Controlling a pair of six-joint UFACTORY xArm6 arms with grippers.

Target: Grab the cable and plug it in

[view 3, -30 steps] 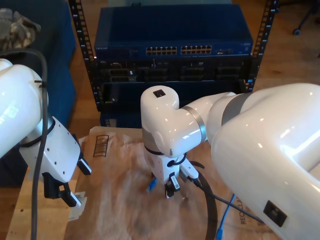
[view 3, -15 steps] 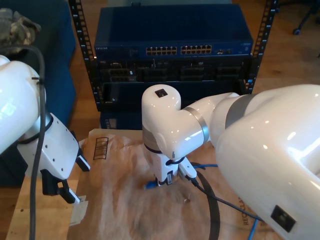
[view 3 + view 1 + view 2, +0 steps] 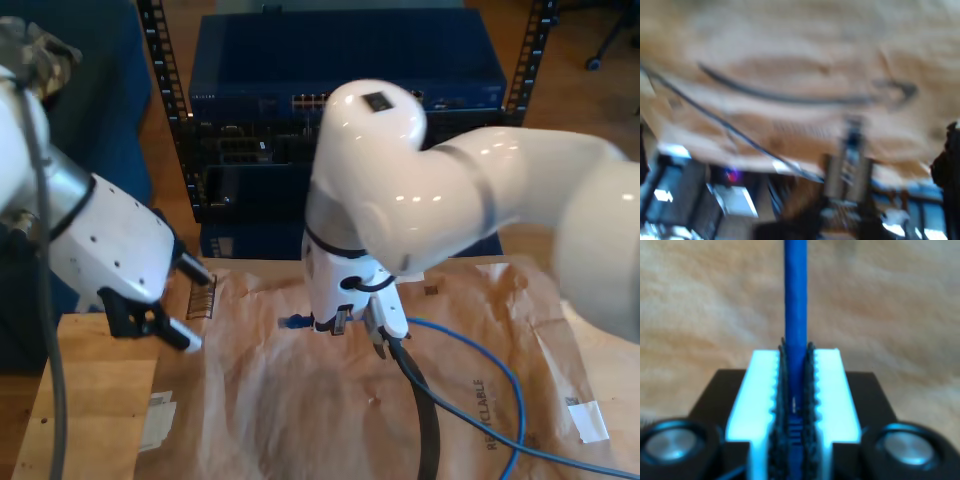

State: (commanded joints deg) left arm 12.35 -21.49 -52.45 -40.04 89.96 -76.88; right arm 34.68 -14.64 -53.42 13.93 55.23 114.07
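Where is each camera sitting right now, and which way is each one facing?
Exterior view: off the arms, facing the rack across the brown paper; both arms show, my second gripper mid-frame.
First wrist view: blurred, on my first gripper, facing the paper.
Second wrist view: on my second gripper, looking along its pads clamped on the cable.
Shared: the cable and paper appear in the exterior and second wrist views.

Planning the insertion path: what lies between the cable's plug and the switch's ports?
In the exterior view, my second arm, brown paper and the rack's lower front separate plug and ports.
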